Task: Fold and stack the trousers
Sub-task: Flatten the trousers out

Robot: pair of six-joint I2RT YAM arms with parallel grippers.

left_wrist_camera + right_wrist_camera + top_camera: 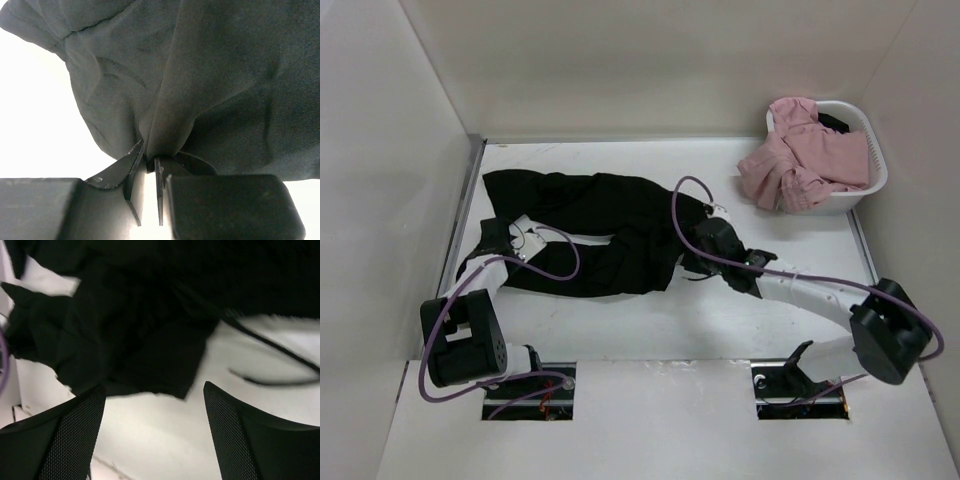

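The black trousers [610, 215] lie spread out and crumpled across the middle of the white table, with a strip of table showing between the legs. My left gripper [498, 237] is at their left end. In the left wrist view the trousers [225, 75] gather into folds that run into my left gripper [150, 157], whose jaws are pinched on the cloth. My right gripper [695, 262] hovers at the right end. In the right wrist view my right gripper [154, 390] is open over bare table, just short of the trousers' [140, 315] edge. A thin drawstring [270, 345] trails to the right.
A white basket [875, 150] stands at the back right, with pink clothes [800, 160] spilling over its rim onto the table. White walls close in the table at the left, back and right. Purple cables loop over both arms.
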